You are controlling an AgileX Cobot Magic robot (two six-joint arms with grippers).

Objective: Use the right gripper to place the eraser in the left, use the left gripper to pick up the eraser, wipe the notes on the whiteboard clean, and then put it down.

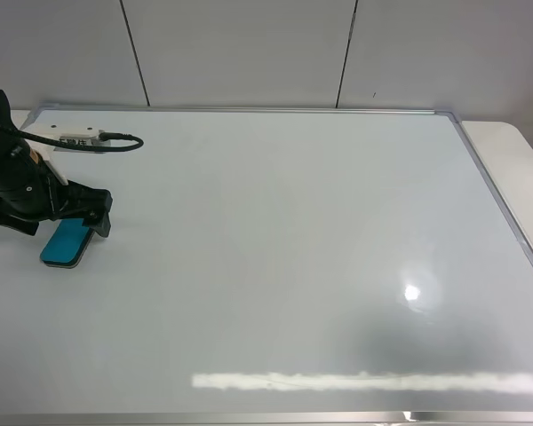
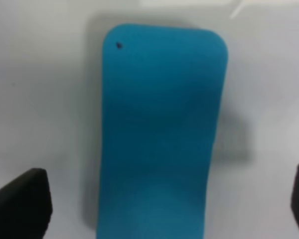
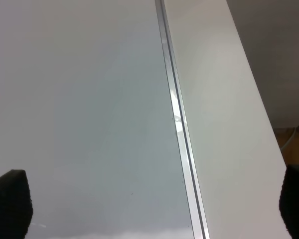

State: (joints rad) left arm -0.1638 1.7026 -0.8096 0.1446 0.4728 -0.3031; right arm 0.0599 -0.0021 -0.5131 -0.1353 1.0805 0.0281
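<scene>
The left gripper (image 1: 87, 222) sits low over the whiteboard (image 1: 275, 248), near the board's left edge. Its jaws are spread wide apart, and the eraser (image 1: 66, 242) lies flat on the board between them, free of both. From the left wrist camera the eraser (image 2: 159, 134) runs lengthwise straight out from the claw, its teal face up with a small dark speck near the far corner, and there is bare white board between it and each of the fingertips (image 2: 20, 199). Nothing is held by this claw.

On the left arm itself, toward the far edge of the board, a small white part sits with a black cable (image 1: 124, 140) curling out of it.

The board's surface looks blank from above; I see no marker scribbles on it, only glare from the ceiling lights.

The right gripper (image 3: 149, 209) is outside the overhead view. Its own camera shows its two tips far apart with nothing between them, hanging over the board's silver frame (image 3: 179, 124), with the board on one side of the claw and a plain white tabletop (image 3: 224, 124) on the other.
</scene>
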